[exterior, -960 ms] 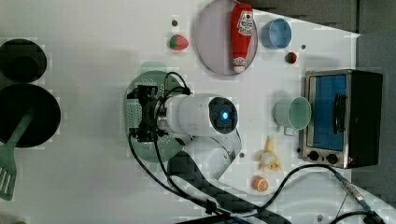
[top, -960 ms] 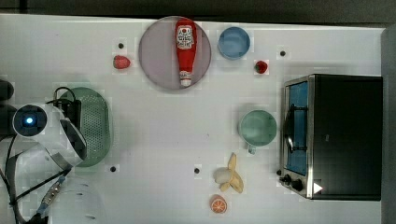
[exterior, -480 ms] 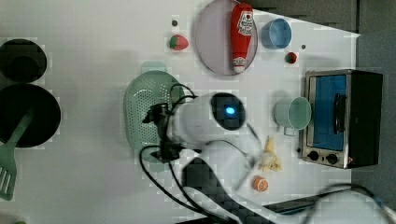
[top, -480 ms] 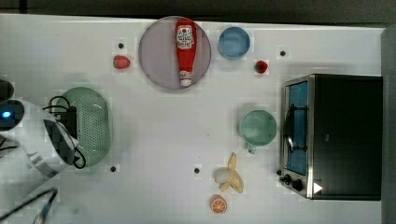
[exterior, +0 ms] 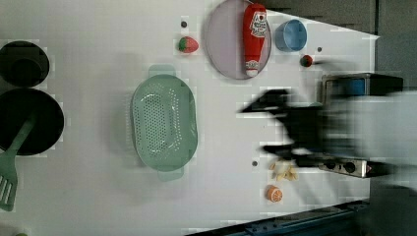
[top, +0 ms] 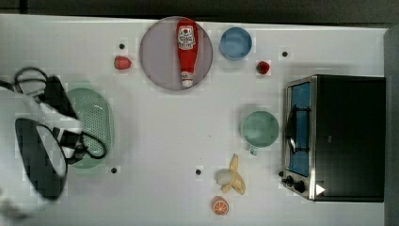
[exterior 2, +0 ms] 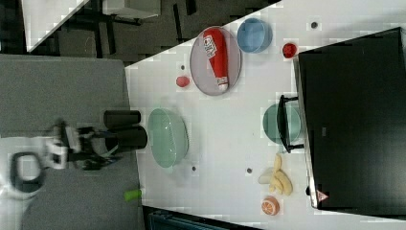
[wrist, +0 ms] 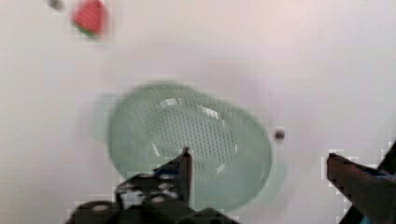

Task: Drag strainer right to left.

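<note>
We see the strainer (exterior: 164, 119) lying on the white table (top: 188, 136), on the left of the top view, open side up, with nothing inside it. In the left view it stands free, its long axis running up and down the picture, a small tab handle at each end. In the wrist view the strainer (wrist: 191, 142) lies below the gripper (wrist: 261, 168), whose two dark fingers (wrist: 184, 170) stand wide apart and hold nothing; one finger shows in front of the strainer's rim, the other over bare table beside it. We cannot tell from that view how high the gripper hangs above it.

In the top view the white and black arm (top: 37, 150) covers the left edge of the strainer (top: 96, 125). In the left view the arm is a dark blur (exterior: 314, 128) on the right, well apart from the strainer.

Near the strainer, toward the top view's upper edge, sits a strawberry (top: 122, 62). Further right in the top view we find a grey plate (top: 160, 56) bearing a red ketchup bottle (top: 187, 49), then a blue bowl (top: 235, 43) and a small red fruit (top: 263, 67). On the top view's right stand a mint-green cup (top: 259, 128) and a toaster oven (top: 339, 136). A peeled banana (top: 231, 177) and half an orange (top: 219, 205) lie below the cup in the top view.

In the left view, two black pans (exterior: 24, 118) and a green spatula (exterior: 10, 172) sit left of the strainer.
</note>
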`<action>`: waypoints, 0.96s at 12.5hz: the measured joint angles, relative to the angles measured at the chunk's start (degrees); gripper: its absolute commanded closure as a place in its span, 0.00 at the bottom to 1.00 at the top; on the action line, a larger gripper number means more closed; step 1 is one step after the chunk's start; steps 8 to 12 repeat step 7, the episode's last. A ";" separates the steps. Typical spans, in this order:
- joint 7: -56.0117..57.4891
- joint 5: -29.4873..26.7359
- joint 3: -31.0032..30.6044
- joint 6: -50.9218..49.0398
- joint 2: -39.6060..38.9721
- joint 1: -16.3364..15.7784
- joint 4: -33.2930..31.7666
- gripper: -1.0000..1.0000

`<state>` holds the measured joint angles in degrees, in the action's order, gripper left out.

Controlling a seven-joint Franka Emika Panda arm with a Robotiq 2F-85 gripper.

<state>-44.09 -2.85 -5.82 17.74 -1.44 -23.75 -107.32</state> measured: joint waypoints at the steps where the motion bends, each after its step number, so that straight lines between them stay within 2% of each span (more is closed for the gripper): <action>1: 4.62 1.87 3.21 -2.24 4.93 -0.03 0.39 0.00; 4: 17.33 2.54 13.89 -8.30 13.89 1.20 3.13 0.00; 7: 27.37 3.68 22.66 -11.23 14.61 4.94 3.47 0.00; 12: 27.37 3.68 22.66 -11.23 14.61 4.94 3.47 0.00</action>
